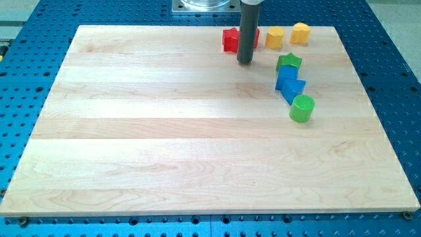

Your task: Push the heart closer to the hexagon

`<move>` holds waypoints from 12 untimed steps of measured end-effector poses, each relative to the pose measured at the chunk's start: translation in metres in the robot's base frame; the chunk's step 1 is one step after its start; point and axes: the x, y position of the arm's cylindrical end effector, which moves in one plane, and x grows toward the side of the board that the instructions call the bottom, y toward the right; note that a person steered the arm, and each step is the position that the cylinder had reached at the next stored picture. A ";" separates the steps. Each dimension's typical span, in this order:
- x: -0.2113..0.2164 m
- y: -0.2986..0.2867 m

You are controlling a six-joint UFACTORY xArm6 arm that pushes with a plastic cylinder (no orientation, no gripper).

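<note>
A yellow heart (300,32) lies near the board's top edge, right of centre. A yellow hexagon (275,37) lies just to its left, with a small gap between them. My dark rod comes down from the view's top, and my tip (245,62) rests on the board left of and a little below the hexagon. The tip touches no block. The heart is further right, beyond the hexagon.
A red block (230,40), perhaps a star, sits behind the rod and is partly hidden by it. A green star (289,62), two blue blocks (287,77) (294,89) and a green cylinder (302,108) run downward to the right of my tip. The wooden board (164,145) sits on a blue perforated table.
</note>
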 end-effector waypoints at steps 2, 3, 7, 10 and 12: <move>-0.013 -0.010; -0.001 0.011; -0.021 0.082; -0.084 0.187; -0.091 0.155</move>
